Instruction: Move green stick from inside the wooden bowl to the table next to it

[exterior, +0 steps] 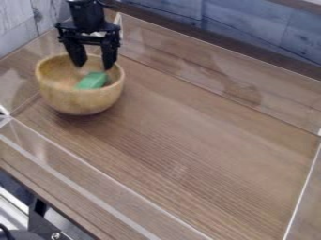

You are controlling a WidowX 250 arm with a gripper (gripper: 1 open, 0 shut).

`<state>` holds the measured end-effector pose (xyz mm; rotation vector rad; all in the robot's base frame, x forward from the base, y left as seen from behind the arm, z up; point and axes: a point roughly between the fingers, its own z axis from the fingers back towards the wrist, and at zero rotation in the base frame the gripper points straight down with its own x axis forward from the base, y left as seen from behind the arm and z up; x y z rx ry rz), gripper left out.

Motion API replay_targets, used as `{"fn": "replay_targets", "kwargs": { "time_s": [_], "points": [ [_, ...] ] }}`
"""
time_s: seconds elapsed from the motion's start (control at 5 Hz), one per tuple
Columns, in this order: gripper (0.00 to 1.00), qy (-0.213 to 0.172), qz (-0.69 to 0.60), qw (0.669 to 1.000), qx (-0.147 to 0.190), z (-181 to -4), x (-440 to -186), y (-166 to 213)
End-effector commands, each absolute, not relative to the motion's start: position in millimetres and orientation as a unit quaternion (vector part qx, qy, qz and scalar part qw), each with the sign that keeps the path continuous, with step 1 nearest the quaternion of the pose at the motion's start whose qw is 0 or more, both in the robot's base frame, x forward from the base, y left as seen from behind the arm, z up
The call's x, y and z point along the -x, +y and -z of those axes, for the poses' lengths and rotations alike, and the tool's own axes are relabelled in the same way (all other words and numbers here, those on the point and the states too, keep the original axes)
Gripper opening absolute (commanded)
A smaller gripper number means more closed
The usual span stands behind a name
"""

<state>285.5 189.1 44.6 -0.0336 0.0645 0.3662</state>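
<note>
We saw a broad brown wood-grain surface (201,141) with low clear plastic walls at its edges. Near its far left corner sat the round, thick-rimmed wooden bowl (78,94), smooth and tan. Our black gripper (92,64) hung over it, jaws spread wide and empty. The green stick (93,82) lay inside, just below the fingertips, mostly hidden, so we couldn't tell its long axis.

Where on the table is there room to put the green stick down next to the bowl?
The table is bare right of the wooden bowl, out to the clear wall, and in front of it. It is crowded only at the bowl: the open gripper hangs over the green stick.
</note>
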Motion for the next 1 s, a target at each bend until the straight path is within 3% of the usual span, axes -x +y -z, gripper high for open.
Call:
{"fn": "replay_targets", "kwargs": {
  "time_s": [0.0, 0.2, 0.4, 0.8],
  "points": [
    [1.0, 0.009, -0.188, 0.982, 0.0, -59.3, -286.9, 205.6],
    [1.0, 0.013, -0.196, 0.981, 0.001, -58.3, -283.7, 213.4],
    [0.0, 0.013, -0.188, 0.982, 0.002, -53.8, -288.7, 218.3],
    [0.0, 0.013, -0.174, 0.985, 0.008, -47.3, -298.0, 213.2]
  ]
}}
